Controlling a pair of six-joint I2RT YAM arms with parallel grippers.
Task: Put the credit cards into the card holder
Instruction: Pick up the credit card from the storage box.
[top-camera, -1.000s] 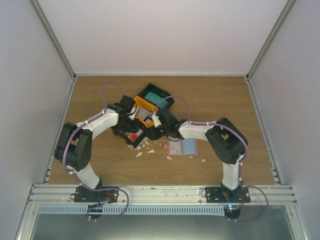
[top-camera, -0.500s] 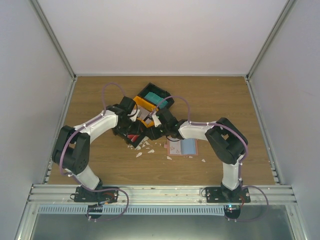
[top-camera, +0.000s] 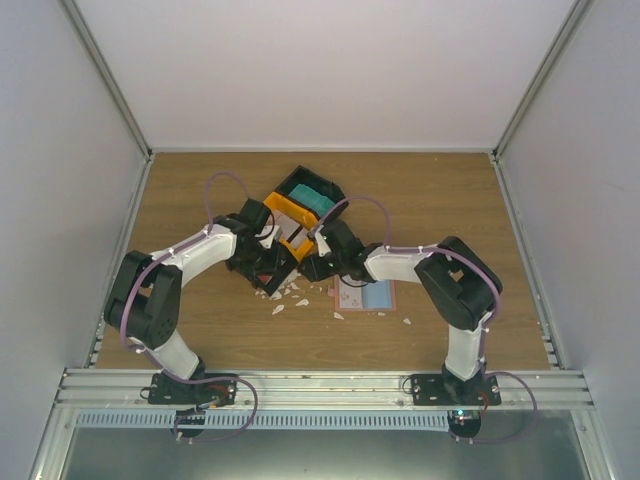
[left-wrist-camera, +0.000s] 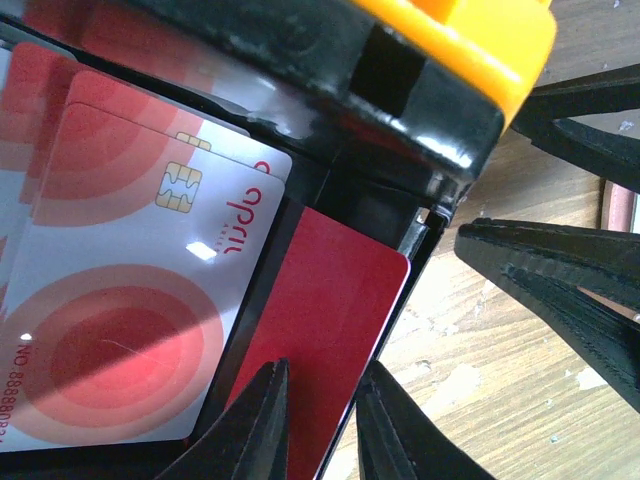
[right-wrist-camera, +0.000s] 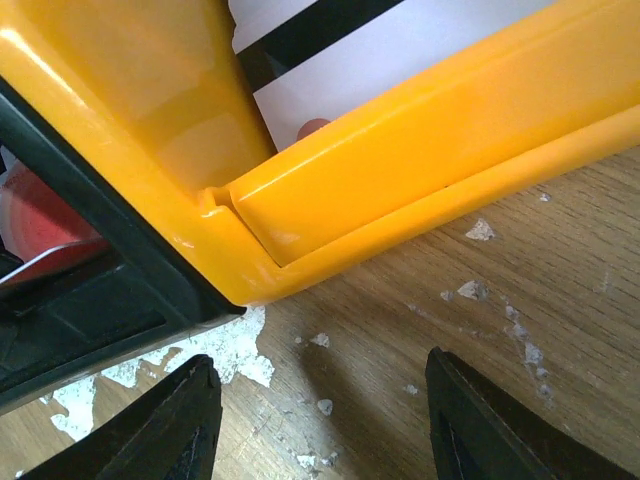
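In the left wrist view a red credit card (left-wrist-camera: 335, 320) leans out over the black wall of the tray (left-wrist-camera: 330, 80). My left gripper (left-wrist-camera: 322, 420) straddles its long right edge, jaws narrowly apart; whether they press on it does not show. White credit cards with red rings (left-wrist-camera: 130, 300) lie in the compartment beside it. From above, the left gripper (top-camera: 266, 268) is at the tray's near corner. My right gripper (top-camera: 314, 264) is open over bare wood, nothing between its fingers (right-wrist-camera: 180, 430). The card holder (top-camera: 366, 293) lies open on the table, right of both grippers.
The black-and-orange tray (top-camera: 292, 215) stands at mid table, a teal item (top-camera: 316, 199) in its far part. Its orange corner (right-wrist-camera: 300, 190) is just beyond my right gripper. A white card with a black stripe (right-wrist-camera: 330, 50) lies inside. White scraps (top-camera: 290, 295) litter the wood.
The left gripper has narrowed its jaws and shifted slightly at the tray's near corner. The right gripper has shifted slightly right, still open.
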